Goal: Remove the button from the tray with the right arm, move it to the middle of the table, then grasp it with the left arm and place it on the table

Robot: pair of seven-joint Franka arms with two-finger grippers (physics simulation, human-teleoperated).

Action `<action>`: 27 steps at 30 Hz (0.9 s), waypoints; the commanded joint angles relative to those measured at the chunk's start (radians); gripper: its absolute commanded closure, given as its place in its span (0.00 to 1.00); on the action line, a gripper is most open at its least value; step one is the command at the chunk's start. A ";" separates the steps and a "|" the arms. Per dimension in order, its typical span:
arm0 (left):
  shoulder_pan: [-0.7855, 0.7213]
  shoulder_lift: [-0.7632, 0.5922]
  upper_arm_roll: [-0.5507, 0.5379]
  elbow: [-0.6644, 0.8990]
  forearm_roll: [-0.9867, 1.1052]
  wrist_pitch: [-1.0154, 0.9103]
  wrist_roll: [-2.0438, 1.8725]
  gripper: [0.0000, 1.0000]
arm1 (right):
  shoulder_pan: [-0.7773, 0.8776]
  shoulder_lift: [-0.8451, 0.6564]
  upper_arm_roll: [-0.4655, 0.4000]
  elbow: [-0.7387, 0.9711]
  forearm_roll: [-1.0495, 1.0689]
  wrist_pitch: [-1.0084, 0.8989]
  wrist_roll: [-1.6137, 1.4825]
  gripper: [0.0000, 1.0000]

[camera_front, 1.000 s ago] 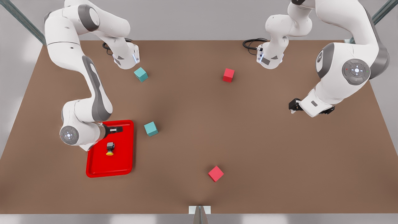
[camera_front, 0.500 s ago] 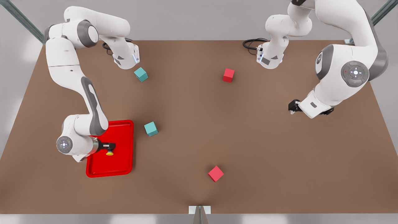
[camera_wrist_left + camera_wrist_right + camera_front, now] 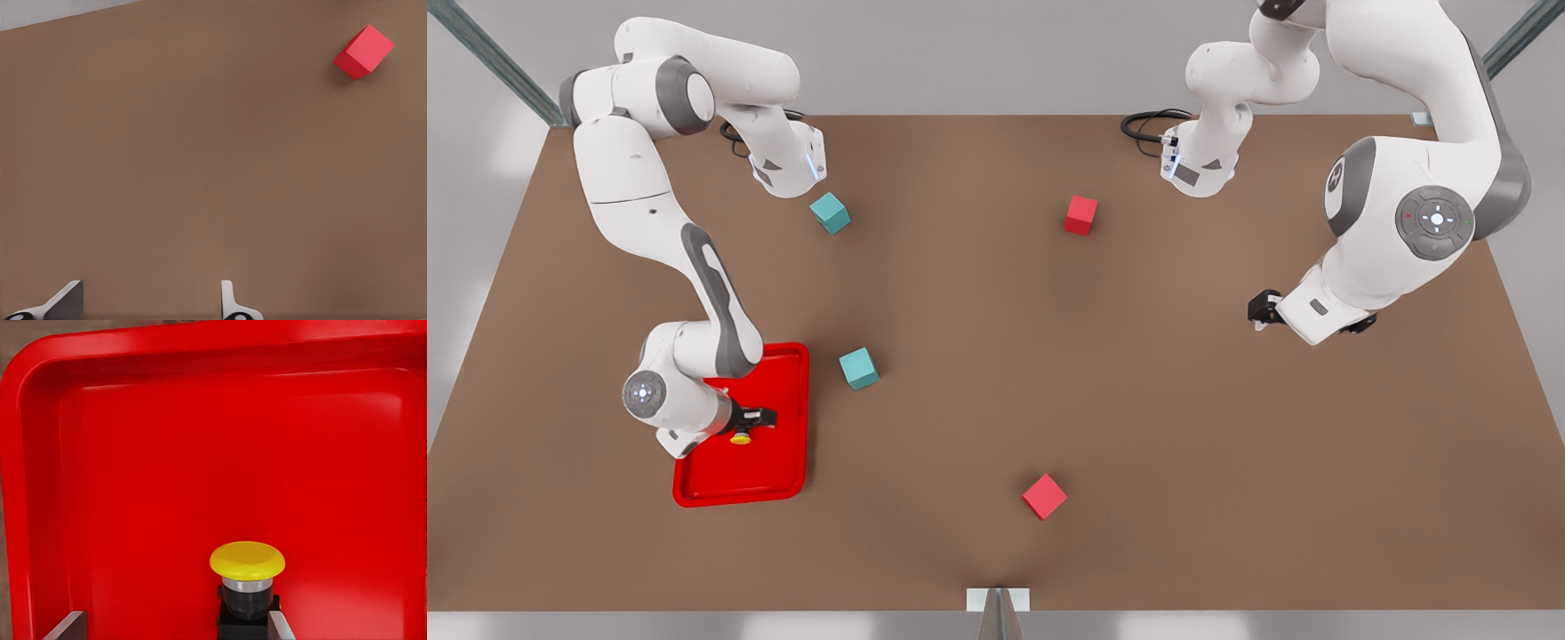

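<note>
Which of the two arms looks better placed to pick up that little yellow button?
The right gripper: it sits over the button in the tray, fingers open. The left gripper waits far across the table.

- Bright red rectangular tray (image 3: 778, 462)
- Push-button (image 3: 247, 587) with round yellow cap, silver neck and dark grey boxy body
- Matte brown tabletop (image 3: 996, 373)
- Two teal cubes (image 3: 858, 368)
- Two red cubes (image 3: 1044, 496)
- White arms with grey joint covers (image 3: 716, 302)

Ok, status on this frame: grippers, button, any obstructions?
Right gripper open, low over the tray, fingers straddling the button. Left gripper open, waiting over bare table. Button not yet lifted. Nothing in the way.
</note>
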 commanded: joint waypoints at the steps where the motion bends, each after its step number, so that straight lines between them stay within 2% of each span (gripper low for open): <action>1: 0.000 0.001 0.000 0.000 0.001 0.004 0.000 0.00 | -0.014 -0.001 -0.014 0.003 -0.002 0.043 -0.153 0.00; 27: -0.001 0.018 -0.003 0.002 0.001 0.015 -0.008 0.00 | 0.017 0.023 -0.035 0.003 0.004 0.044 -0.150 0.00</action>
